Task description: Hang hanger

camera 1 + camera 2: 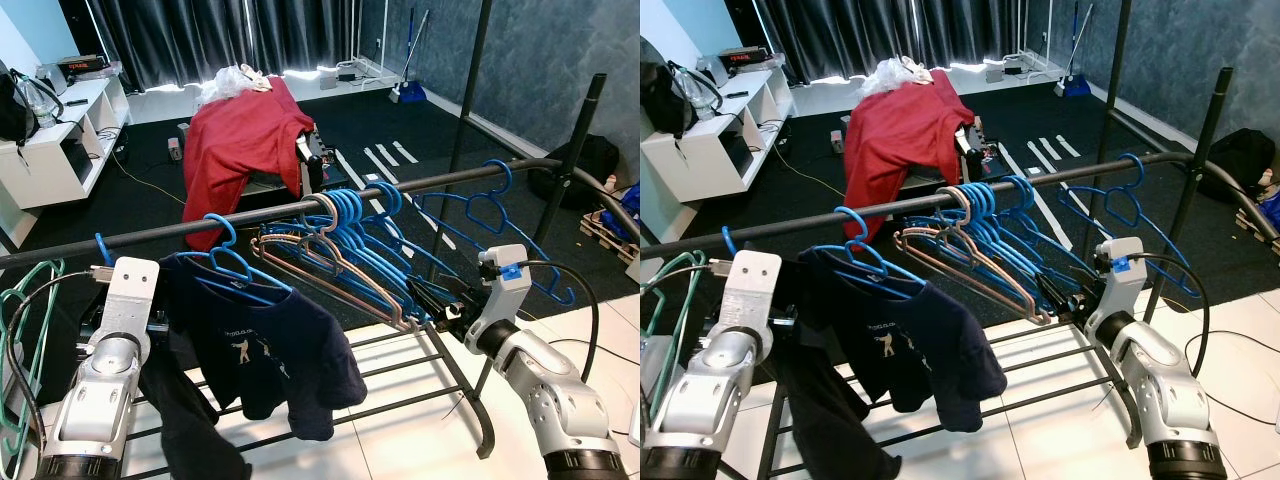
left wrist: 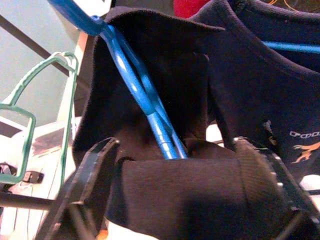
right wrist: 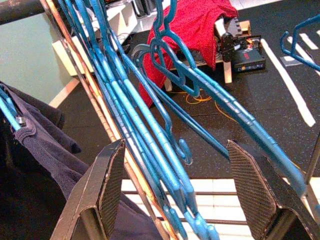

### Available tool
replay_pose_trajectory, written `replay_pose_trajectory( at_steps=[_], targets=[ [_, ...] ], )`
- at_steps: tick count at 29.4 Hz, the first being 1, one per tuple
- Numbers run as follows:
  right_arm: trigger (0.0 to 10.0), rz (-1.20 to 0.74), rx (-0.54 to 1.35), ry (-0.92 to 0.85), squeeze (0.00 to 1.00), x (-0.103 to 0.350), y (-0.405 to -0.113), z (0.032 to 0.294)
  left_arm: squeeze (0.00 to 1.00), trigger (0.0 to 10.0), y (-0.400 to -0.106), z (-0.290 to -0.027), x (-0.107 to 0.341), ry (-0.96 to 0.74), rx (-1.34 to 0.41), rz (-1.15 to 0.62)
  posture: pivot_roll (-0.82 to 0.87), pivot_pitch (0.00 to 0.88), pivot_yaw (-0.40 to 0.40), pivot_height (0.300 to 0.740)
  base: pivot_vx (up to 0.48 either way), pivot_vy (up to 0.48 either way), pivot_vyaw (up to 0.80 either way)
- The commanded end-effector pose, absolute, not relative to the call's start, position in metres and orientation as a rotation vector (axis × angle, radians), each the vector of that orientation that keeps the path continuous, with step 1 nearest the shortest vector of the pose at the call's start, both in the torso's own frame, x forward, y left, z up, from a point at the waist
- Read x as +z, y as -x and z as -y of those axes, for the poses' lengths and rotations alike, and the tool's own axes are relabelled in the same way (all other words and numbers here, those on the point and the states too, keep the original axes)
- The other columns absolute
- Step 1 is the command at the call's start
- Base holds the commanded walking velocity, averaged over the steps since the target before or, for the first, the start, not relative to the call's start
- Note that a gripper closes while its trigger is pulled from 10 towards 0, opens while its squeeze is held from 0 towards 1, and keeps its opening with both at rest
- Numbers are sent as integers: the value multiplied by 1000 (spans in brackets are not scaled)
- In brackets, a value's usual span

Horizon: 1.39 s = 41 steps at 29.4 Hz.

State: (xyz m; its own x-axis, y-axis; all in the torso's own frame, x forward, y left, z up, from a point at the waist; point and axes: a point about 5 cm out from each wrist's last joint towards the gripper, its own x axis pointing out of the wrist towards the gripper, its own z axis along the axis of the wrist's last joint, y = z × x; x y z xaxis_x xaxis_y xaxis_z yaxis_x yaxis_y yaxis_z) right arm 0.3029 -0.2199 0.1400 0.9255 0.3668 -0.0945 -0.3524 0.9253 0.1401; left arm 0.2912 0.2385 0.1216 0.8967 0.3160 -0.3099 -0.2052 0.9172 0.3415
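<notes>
A black rail (image 1: 300, 208) crosses the scene. On it hangs a blue hanger (image 1: 225, 262) carrying a navy T-shirt (image 1: 270, 350). My left gripper (image 2: 175, 150) is open at a separate black garment left of the shirt, with the black cloth and that garment's blue hanger between its fingers. A bunch of several blue hangers (image 1: 370, 240) and a pinkish-brown one (image 1: 340, 270) hangs at the rail's middle. My right gripper (image 3: 176, 150) stands open around their lower ends. One more blue hanger (image 1: 490, 210) hangs further right.
Green hangers (image 1: 25, 330) hang at the far left. The rack's lower bars (image 1: 400, 370) and right post (image 1: 575, 170) are close by. Behind stand a red cloth over a stand (image 1: 245, 140), a white shelf (image 1: 60, 140) and a black bag (image 1: 600, 160).
</notes>
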Motion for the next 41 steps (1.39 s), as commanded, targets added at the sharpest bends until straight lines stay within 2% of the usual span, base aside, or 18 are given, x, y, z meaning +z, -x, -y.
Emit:
replay_pose_trajectory(
  at_steps=[1, 2, 17, 23, 28, 33, 37, 41],
  targets=[
    [10000, -112, 369, -144, 0, 141, -303, 218, 0, 549, -290, -244, 117, -317, 273, -401, -125, 0, 69, 735, 0, 0, 0],
    [10000, -112, 366, -144, 0, 141, -303, 218, 0, 0, -290, -243, 117, -312, 269, -401, -125, 0, 72, 735, 0, 0, 0],
    [10000, -108, 353, -149, 0, 141, -304, 218, 0, 0, -290, -244, 118, -291, 260, -411, -124, 0, 74, 735, 0, 0, 0],
    [10000, -107, 350, -151, 0, 141, -304, 218, 0, 0, -296, -247, 132, -287, 244, -326, -126, 0, 76, 735, 0, 0, 0],
    [10000, -107, 350, -154, 0, 142, -304, 218, 0, 0, -298, -261, 153, -288, 248, -243, -122, 0, 73, 735, 0, 0, 0],
    [10000, -105, 350, -162, 0, 142, -304, 218, 0, 0, -293, -295, 174, -310, 292, -181, -110, 0, 72, 735, 0, 0, 0],
    [10000, -104, 350, -165, 0, 142, -304, 218, 0, 0, -285, -304, 171, -304, 297, -182, -111, 0, 74, 735, 0, 0, 0],
    [10000, -105, 349, -166, 0, 142, -304, 218, 0, 0, -269, -308, 150, -220, 293, -200, -110, 0, 76, 735, 0, 0, 0]
  ],
)
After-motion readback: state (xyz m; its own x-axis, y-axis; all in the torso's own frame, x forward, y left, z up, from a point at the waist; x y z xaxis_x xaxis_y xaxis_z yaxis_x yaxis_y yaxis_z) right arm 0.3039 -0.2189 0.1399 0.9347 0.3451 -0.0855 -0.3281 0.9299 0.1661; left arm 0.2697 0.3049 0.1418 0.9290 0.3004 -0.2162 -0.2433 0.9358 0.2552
